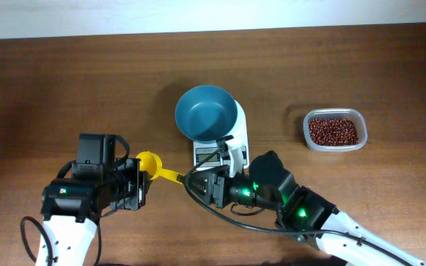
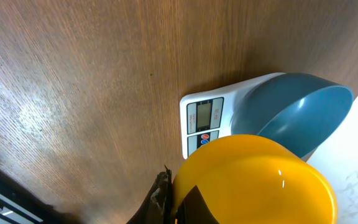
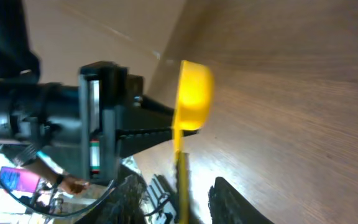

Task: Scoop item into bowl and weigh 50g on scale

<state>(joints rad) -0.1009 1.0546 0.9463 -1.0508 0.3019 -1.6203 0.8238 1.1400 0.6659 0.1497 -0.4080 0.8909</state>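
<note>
While the bowl point(image 1: 206, 112) sits on the scale point(image 1: 231, 148) mid-frame overhead, the beans point(image 1: 334, 131) lie in a clear container point(image 1: 306, 131) at right, well apart. A yellow scoop point(image 1: 151, 162) is lower centre, between left gripper point(image 1: 137, 181) and right gripper point(image 1: 197, 182). Left wrist: scoop cup fills lower right, bowl on scale behind it, wood counter point(image 2: 73, 93) at left. Right wrist: left gripper clamped on scoop cup rim; right gripper released, jaws spread with the handle between them.
</note>
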